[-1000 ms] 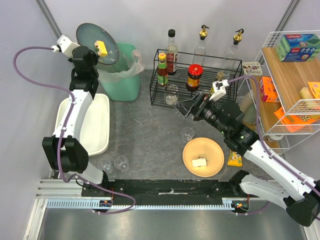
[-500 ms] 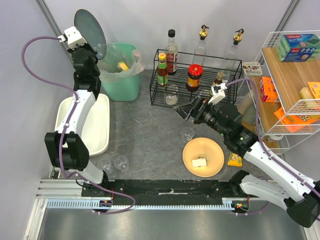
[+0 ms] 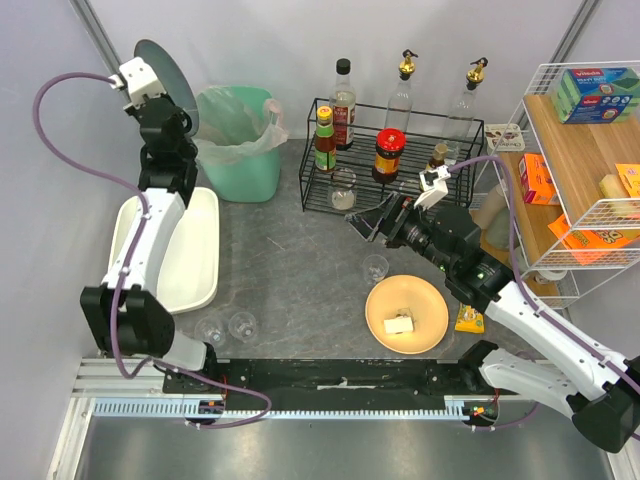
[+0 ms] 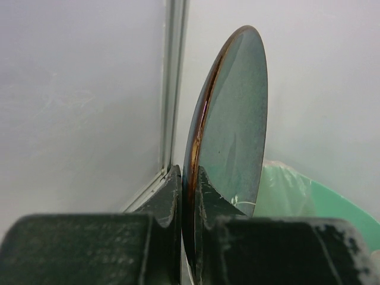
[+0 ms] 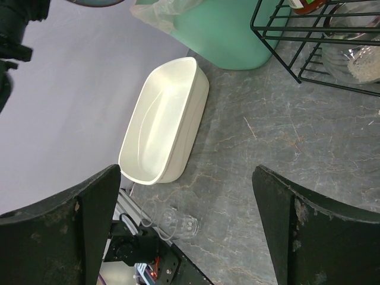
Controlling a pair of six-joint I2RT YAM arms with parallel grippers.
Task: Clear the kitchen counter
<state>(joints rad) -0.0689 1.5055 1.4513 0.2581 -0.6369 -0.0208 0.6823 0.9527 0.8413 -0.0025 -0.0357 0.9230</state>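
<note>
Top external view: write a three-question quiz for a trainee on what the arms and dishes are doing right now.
1. True or false: the left gripper is shut on the dark plate, which it holds on edge.
2. What lies on the yellow plate on the kitchen counter? A) a pale block of food B) a spoon C) nothing
3. Fill in: the right gripper hangs above the counter with its jaws ____ and nothing between them.

Key: 1 true; 2 A; 3 open.
</note>
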